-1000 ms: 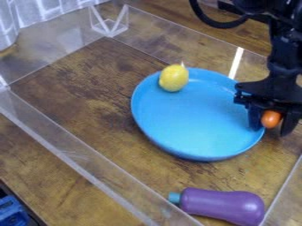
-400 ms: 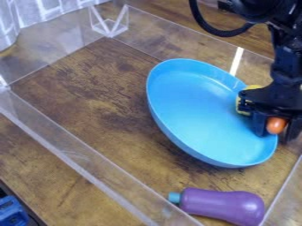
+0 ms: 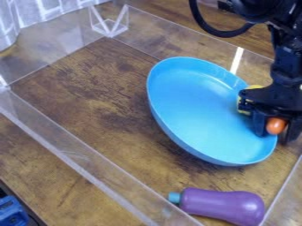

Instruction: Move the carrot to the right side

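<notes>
Looks like a robotics lab or similar test stn., judging by the black robot arm (image 3: 283, 71) w/ its looped cable (image 3: 210, 29) above a wood-look desk (image 3: 83, 79), fenced w/ clear plastic walls (image 3: 101, 172). Has a purple toy-like eggplant (image 3: 221, 205) and blue bowl (image 3: 195, 106) as props. Can't ID the bldg. beyond that.
</notes>
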`<state>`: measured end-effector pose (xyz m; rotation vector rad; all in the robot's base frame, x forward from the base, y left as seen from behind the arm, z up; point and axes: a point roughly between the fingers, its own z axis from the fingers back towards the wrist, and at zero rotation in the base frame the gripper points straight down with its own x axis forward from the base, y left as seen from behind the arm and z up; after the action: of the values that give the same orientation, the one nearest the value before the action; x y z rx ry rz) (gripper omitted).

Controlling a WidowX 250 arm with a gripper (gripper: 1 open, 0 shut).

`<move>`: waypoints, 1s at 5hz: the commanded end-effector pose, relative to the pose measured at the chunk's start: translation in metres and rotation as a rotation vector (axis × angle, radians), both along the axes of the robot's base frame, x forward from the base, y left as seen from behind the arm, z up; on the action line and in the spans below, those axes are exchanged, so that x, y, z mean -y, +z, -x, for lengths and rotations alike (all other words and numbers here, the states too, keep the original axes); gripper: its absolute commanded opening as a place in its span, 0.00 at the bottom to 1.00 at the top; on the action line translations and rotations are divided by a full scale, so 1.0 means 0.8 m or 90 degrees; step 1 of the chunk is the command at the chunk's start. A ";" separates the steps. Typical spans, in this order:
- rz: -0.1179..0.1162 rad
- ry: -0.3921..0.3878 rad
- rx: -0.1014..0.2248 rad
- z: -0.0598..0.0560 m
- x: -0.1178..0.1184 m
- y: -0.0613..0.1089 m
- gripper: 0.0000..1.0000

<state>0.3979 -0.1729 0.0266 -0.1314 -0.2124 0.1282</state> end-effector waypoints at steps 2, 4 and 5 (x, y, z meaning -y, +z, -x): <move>-0.002 -0.072 -0.006 0.020 0.025 -0.014 0.00; -0.006 -0.054 -0.013 0.020 0.020 -0.028 0.00; -0.008 -0.068 -0.015 0.022 0.011 -0.022 0.00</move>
<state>0.3958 -0.1753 0.0229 -0.1434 -0.2317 0.0553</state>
